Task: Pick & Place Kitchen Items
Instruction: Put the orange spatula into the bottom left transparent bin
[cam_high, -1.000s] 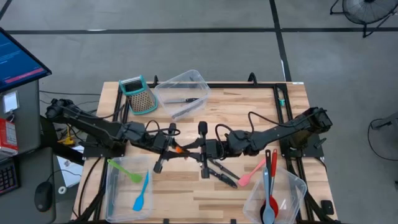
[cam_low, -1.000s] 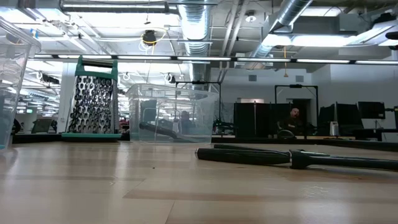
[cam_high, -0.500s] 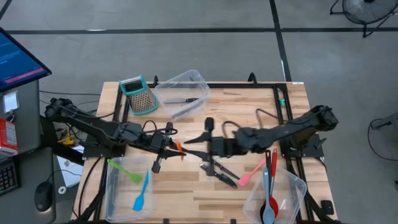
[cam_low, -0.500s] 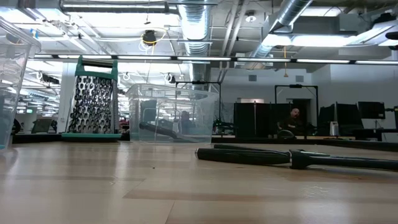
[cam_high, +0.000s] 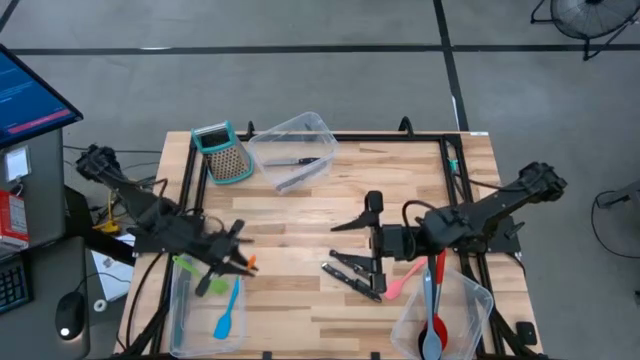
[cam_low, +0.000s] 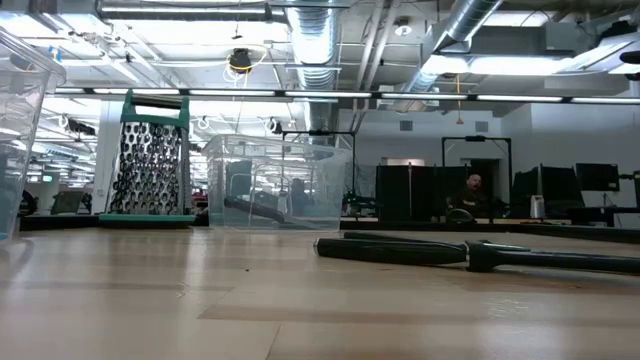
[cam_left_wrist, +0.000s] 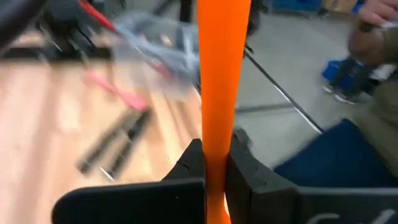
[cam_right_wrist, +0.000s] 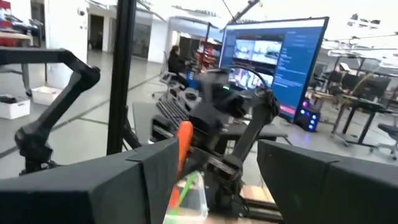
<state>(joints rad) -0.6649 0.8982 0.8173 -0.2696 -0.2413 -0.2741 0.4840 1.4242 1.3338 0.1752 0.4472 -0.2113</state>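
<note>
Left tool (cam_high: 232, 262) clamps tight on the orange spatula (cam_left_wrist: 221, 81), whose handle runs straight out between its fingers; we place it over the tub (cam_high: 183, 322) holding the green spatula (cam_high: 197, 272) and blue spatula (cam_high: 229, 314). Right tool (cam_high: 372, 232) stands open and empty above the surface (cam_high: 300, 210); black knives (cam_high: 352, 277) and pink spatula (cam_high: 402, 281) lie just beside it.
</note>
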